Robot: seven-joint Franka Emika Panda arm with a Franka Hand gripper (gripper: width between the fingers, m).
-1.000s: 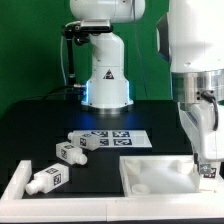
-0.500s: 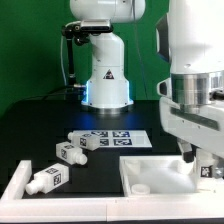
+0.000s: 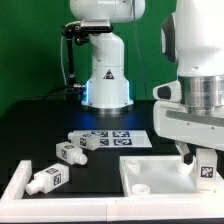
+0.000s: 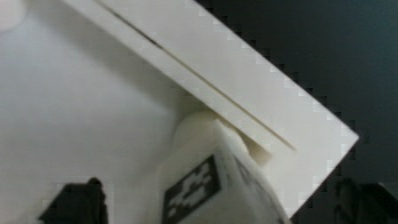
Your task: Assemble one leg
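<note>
My gripper [image 3: 205,160] hangs over the right side of the large white tray-like part [image 3: 150,178] and is open by a leg [image 3: 207,170], whose black-and-white tag shows below the hand. In the wrist view the leg [image 4: 210,185] stands between my two dark fingertips [image 4: 75,200], close to the tray's raised rim [image 4: 214,75]. Three more legs lie on the black table: one [image 3: 86,141] beside the marker board, one [image 3: 68,153] in front of it, and one [image 3: 45,180] at the front, toward the exterior view's left.
The marker board [image 3: 125,138] lies flat behind the tray. The arm's base [image 3: 106,78] stands at the back with a green backdrop behind it. A white rail [image 3: 14,185] runs along the table's front corner on the exterior view's left.
The wrist has turned and the hand's body now fills more of the exterior view's right. The leg has been released over the tray's right side. The loose legs have not moved.
</note>
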